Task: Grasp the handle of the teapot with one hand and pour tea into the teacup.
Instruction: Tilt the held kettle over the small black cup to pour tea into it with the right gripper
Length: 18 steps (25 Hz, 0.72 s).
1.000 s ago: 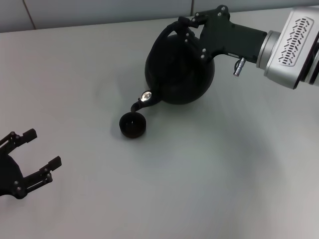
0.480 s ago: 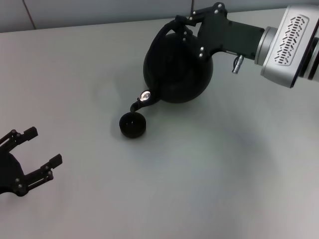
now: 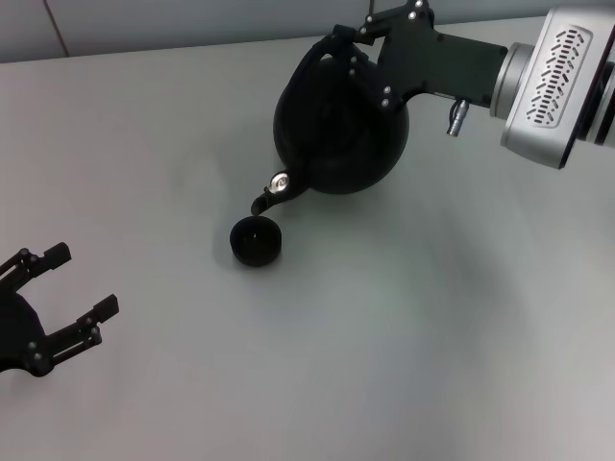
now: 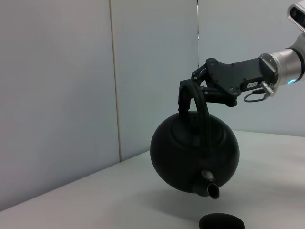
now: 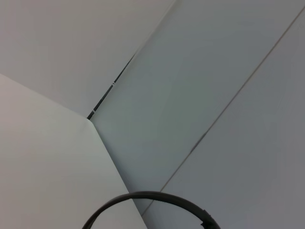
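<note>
The matte-black teapot [image 3: 336, 134] hangs in the air, tilted with its short spout [image 3: 261, 202] pointing down. My right gripper [image 3: 357, 46] is shut on the arched black handle [image 3: 317, 60] at the pot's top. The tiny dark teacup [image 3: 256, 240] stands on the table just below and in front of the spout. The left wrist view shows the teapot [image 4: 193, 152] held by its handle [image 4: 199, 112], its spout [image 4: 209, 187] a little above the teacup [image 4: 221, 222]. My left gripper [image 3: 84, 280] is open and empty at the near left.
The pale grey table [image 3: 432, 336] carries only the cup. A wall [image 4: 57, 95] stands behind the table. The right wrist view shows wall panels and a thin dark arc [image 5: 143, 196] at its lower edge.
My right gripper has carried the teapot slightly up and toward the far left. The spout stays over the cup. The left arm has barely moved.
</note>
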Tool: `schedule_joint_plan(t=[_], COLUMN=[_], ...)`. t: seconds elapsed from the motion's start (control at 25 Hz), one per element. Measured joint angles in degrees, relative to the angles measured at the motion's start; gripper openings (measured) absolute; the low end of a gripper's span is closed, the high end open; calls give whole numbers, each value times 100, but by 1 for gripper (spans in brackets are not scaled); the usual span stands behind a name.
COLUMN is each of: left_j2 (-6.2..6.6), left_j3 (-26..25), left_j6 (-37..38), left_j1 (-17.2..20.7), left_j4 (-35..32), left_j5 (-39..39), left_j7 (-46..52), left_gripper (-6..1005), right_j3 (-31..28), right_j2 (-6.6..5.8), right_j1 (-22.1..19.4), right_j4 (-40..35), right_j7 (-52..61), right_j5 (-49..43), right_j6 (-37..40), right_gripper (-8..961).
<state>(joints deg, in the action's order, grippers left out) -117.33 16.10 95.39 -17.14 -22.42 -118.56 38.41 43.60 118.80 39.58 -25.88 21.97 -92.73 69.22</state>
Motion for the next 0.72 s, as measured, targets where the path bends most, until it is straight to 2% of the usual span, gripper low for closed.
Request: schedule_joint_plan(t=[0.72], left_j2=[-27], left_j3=[-21], left_j6=[-16], left_j1=[-11], left_j4=[1], left_j5=[0], left_j7=[7], left_gripper=[834], right_j3=[275], right_j2=[10], right_j1=[-49], right_j4=[-301], right_j7=[-170], right_j5=[0], right_j6=[-80], right_gripper=[94])
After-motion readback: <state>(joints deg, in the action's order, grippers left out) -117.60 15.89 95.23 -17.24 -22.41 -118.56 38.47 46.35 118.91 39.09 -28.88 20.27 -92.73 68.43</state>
